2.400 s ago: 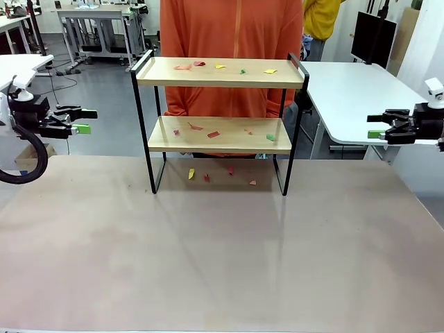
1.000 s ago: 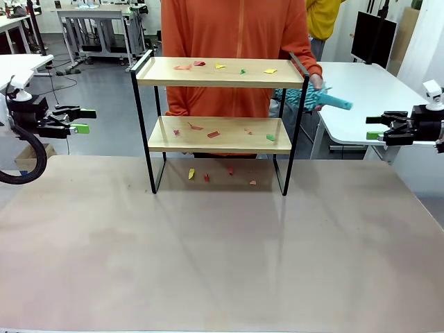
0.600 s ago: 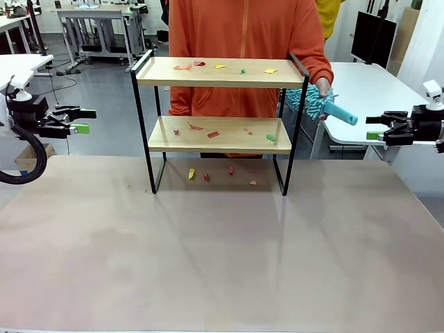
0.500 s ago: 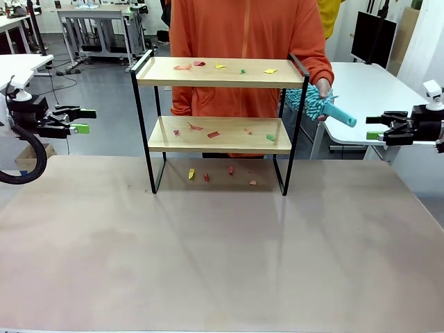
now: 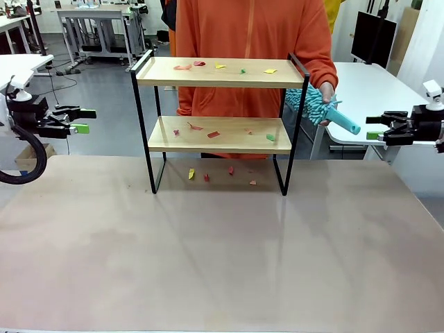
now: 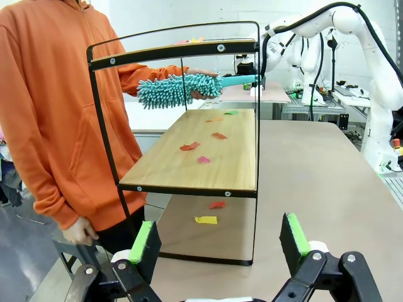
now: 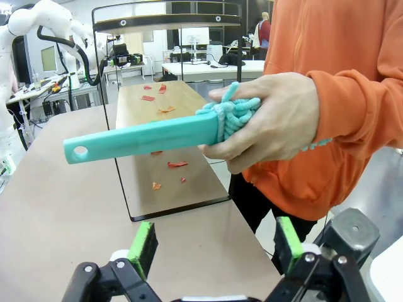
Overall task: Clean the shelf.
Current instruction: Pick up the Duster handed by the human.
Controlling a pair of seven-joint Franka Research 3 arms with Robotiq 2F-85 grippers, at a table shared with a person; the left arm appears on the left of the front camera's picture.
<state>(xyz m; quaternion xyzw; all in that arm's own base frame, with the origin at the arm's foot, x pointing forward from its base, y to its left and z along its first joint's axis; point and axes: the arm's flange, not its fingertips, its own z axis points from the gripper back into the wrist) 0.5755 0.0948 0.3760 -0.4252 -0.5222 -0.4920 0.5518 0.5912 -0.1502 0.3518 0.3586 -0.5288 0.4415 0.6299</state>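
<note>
The person's hand (image 7: 271, 123) grips the teal duster (image 7: 145, 135) by its fluffy head, leaving the bare handle pointing at the right gripper (image 7: 214, 242), whose fingers stand spread and empty with the handle just ahead of them: likely an offer to take it. The left gripper (image 6: 219, 239) is released too, holding nothing, its fingers aimed end-on at the shelf (image 6: 208, 173), which stands ahead of both pairs of fingertips, between them, strewn with paper scraps (image 6: 189, 146) awaiting sweeping.
</note>
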